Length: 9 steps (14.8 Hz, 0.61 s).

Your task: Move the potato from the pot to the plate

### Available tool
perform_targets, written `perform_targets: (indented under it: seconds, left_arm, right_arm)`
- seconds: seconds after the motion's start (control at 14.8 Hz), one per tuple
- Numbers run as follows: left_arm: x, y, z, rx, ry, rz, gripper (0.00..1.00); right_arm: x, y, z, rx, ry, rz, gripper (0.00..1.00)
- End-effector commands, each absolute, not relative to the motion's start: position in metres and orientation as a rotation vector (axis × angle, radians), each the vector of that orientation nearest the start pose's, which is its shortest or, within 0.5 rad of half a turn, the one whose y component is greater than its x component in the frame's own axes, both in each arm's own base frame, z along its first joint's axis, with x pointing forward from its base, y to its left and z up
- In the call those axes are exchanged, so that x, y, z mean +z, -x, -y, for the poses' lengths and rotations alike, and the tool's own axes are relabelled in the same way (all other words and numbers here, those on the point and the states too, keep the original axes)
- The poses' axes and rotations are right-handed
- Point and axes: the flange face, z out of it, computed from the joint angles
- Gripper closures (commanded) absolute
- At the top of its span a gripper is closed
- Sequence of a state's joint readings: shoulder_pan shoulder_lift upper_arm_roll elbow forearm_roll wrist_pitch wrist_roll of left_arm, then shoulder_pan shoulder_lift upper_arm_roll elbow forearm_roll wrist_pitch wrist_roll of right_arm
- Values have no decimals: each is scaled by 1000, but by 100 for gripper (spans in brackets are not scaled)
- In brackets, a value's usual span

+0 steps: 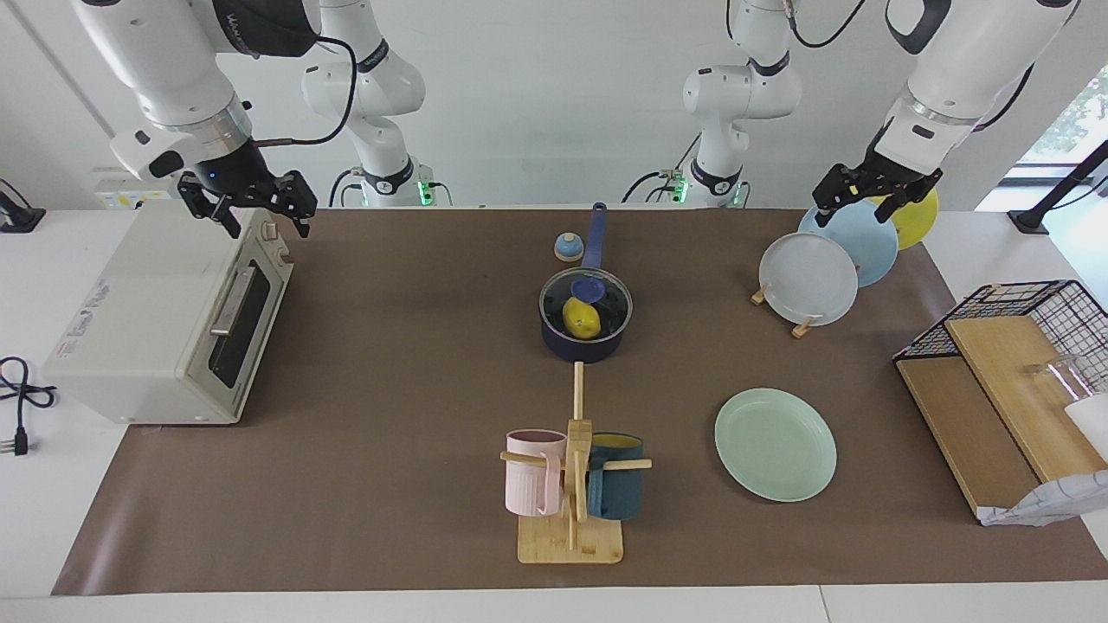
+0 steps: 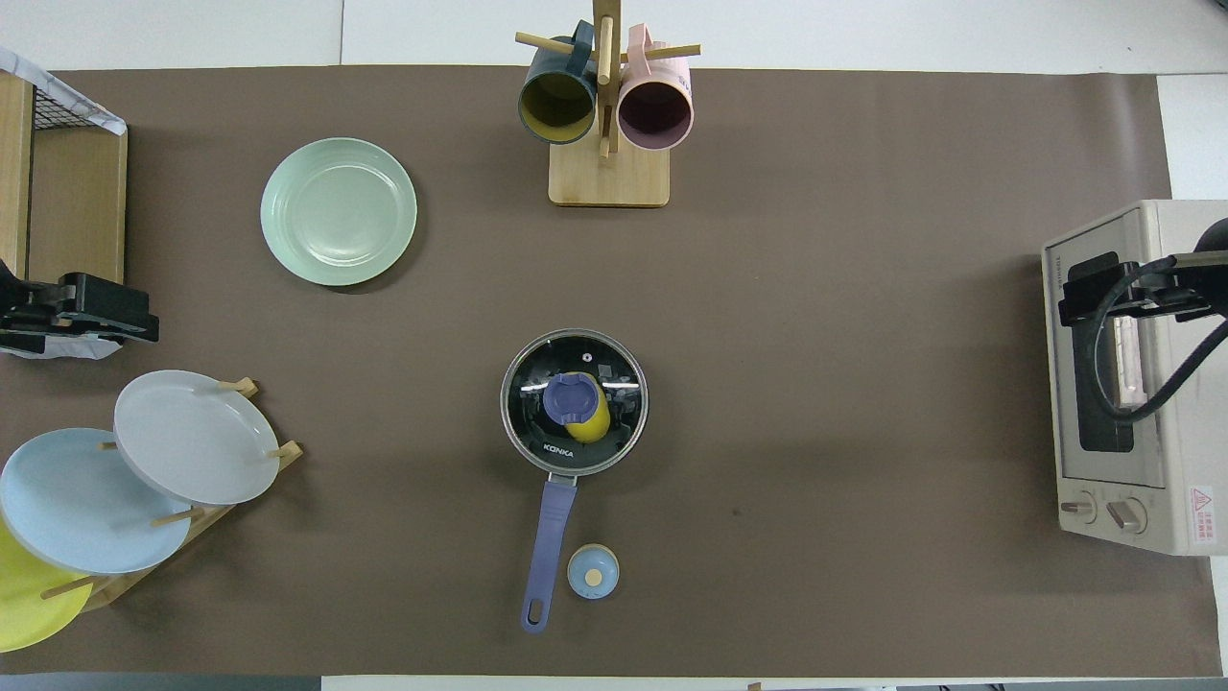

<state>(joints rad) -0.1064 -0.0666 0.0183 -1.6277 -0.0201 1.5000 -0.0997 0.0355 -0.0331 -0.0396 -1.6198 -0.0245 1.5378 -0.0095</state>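
The brown mat [image 1: 389,363] had lots of bare room around the pot [image 1: 586,333], which sat mid-table, glass lid [image 2: 574,401] on, potato [image 1: 582,319] inside. The plate [image 1: 775,444] lay farther out than the pot, toward the left arm's end. Left gripper [image 1: 874,197] hung over the plate rack [image 1: 801,327], right gripper [image 1: 255,206] over the oven [image 1: 164,320], both spread wide, holding nothing.

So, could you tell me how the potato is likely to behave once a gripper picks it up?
The potato looks glossy, so it may slip between fingertips. Its lumpy oval shape suggests it could roll once set on the mint-green plate. The glass lid still covers the pot.
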Motion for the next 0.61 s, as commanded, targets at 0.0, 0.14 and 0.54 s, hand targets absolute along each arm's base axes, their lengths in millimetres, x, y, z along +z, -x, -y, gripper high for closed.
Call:
perform_targets:
  seconds: [0.0,0.14,0.54]
  left_arm:
    - [629,-521,46,73,3144,36,0]
    - [629,-521,46,71,3145,36,0]
    - [628,-521,45,76,3144,38,0]
  right_arm:
    - [621,-536,6,56,3157,41,0]
    - [621,-536,6,56,3157,43,0]
    - [623,-537,7,49,3156,17,0]
